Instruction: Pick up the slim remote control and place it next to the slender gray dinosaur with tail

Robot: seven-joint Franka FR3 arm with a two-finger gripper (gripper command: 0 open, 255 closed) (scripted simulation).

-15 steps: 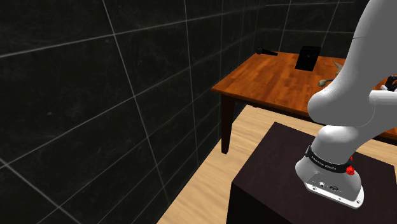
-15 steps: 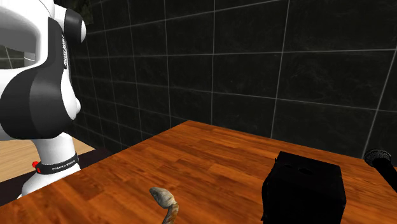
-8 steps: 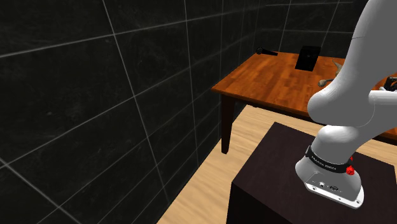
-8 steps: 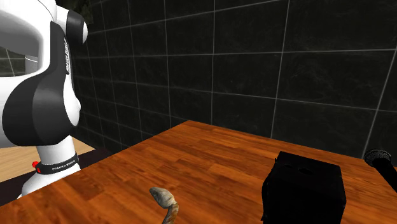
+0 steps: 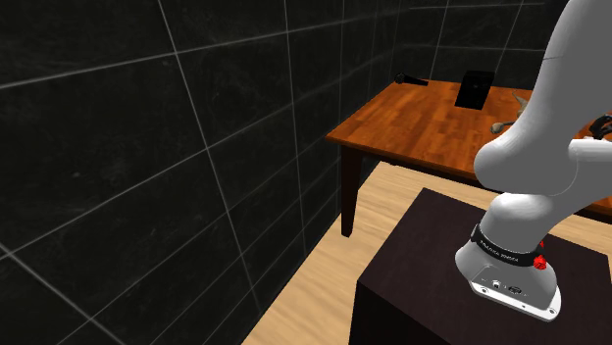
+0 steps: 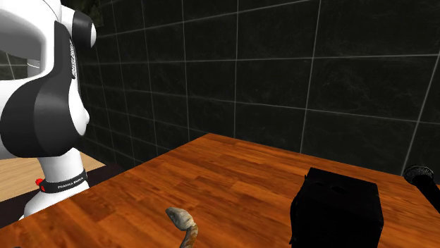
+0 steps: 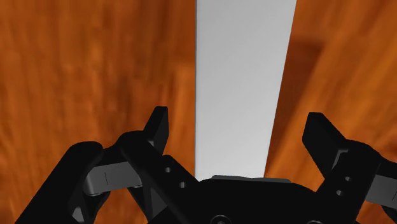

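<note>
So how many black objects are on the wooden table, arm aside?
2. A black box stands on the table; a smaller black object lies beyond it, at the corner by the tiled wall. The arm may hide others.

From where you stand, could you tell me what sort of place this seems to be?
Probably a room in a house: dark tiled walls, a pale plank floor and a reddish wooden table with dark legs.

The pale remote (image 7: pixel 245 76) runs out of the wrist view, its near end hidden behind the claw (image 7: pixel 236 121). In the second exterior view, the bottom edge cuts off the grey-brown dinosaur (image 6: pixel 182 220) and a black box (image 6: pixel 338 208) on the counter (image 6: pixel 211 176).
</note>
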